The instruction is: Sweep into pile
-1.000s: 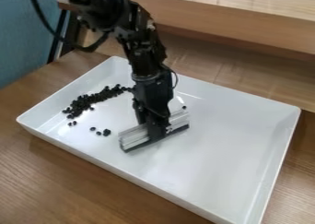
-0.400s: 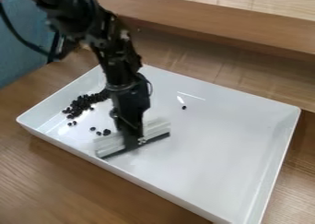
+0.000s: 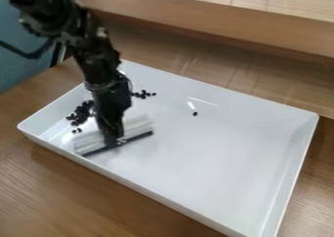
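My gripper (image 3: 117,136) hangs low over the left part of the white tray (image 3: 215,153), shut on a pale sweeper (image 3: 138,127) with a dark lower edge. The sweeper lies slantwise near the tray's front left wall. Black beads (image 3: 81,112) are clustered just left of the gripper, with a few loose ones (image 3: 76,130) by the sweeper's left end. Several more beads (image 3: 143,93) lie behind the gripper, and a single bead (image 3: 195,113) sits apart toward the tray's middle. The arm hides part of the cluster.
The tray's raised rim (image 3: 149,195) surrounds the work area on a brown wooden table (image 3: 62,192). A wooden ledge (image 3: 215,24) runs behind it. Blue fabric (image 3: 25,60) stands at the upper left.
The gripper and sweeper have moved left and slightly toward the tray's front left wall. Beads behind the arm on its right have come into sight, while the small front group is now covered.
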Robot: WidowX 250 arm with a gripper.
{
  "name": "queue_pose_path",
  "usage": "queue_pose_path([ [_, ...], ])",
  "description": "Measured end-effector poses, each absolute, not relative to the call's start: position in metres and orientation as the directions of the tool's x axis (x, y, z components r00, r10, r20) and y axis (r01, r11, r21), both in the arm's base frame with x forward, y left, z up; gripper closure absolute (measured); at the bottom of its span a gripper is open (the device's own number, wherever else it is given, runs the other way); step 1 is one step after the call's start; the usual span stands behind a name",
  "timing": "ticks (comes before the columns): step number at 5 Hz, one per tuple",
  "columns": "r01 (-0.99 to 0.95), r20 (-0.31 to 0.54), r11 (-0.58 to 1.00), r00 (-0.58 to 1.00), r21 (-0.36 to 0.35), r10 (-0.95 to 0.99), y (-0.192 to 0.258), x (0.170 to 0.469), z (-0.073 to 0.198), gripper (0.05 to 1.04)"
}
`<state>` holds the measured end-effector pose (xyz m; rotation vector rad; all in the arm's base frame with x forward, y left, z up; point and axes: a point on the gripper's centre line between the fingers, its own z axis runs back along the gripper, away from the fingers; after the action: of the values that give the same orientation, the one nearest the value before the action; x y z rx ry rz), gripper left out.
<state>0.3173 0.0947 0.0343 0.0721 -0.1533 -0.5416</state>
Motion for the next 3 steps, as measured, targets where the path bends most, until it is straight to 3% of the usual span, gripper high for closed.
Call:
queue_pose_path([
  [3,0.493,0.163,0.858,0.843,0.147,-0.512,0.135,0.341,0.033,0.686],
])
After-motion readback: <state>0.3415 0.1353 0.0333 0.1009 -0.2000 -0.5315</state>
